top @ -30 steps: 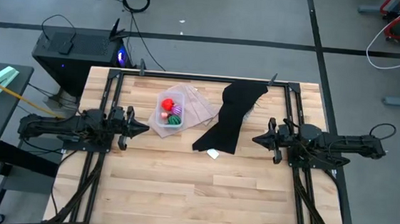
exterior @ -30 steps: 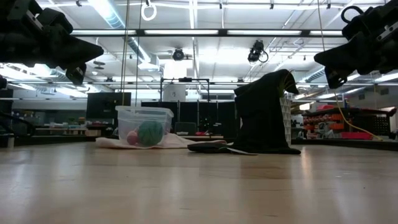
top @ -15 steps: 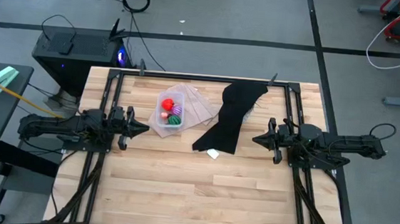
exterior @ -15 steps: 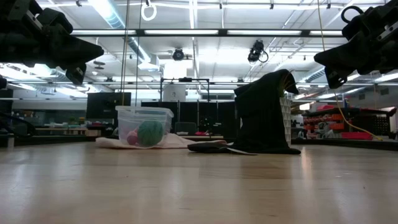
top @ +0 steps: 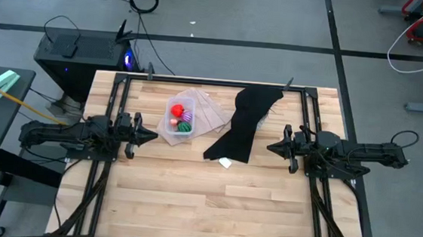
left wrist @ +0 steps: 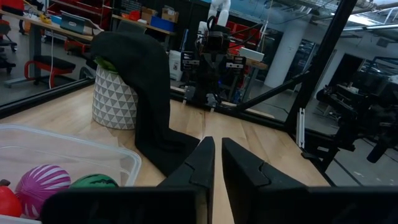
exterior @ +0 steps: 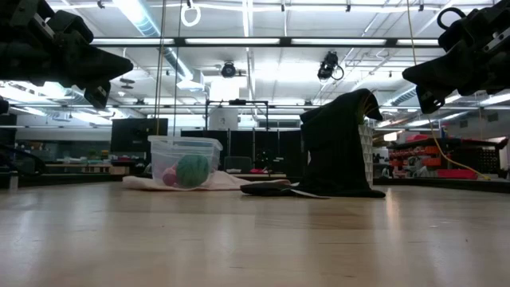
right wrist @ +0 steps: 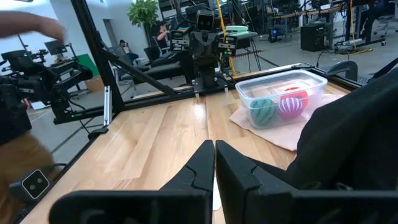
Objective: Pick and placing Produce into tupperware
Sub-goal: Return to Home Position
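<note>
The clear tupperware (top: 179, 120) stands on the table's far left part, on a flat pale pink cloth. Inside lie a red ball-like piece (top: 176, 110), a magenta-purple one (top: 186, 116) and a green striped one (top: 185, 128); all three also show in the right wrist view, green (right wrist: 263, 111), purple (right wrist: 288, 106), red (right wrist: 297, 96). My left gripper (top: 155, 136) hovers level just left of the tupperware, shut, with a thin slit (left wrist: 217, 163) between its fingers. My right gripper (top: 269, 147) hovers level at the right, shut (right wrist: 214, 163). Both hold nothing.
A black cloth (top: 243, 125) drapes over a white patterned pot (left wrist: 115, 96) at the far middle and trails down onto the table. A small white scrap (top: 225, 163) lies at its near end. A person's blurred hand (right wrist: 28, 25) shows beyond the table.
</note>
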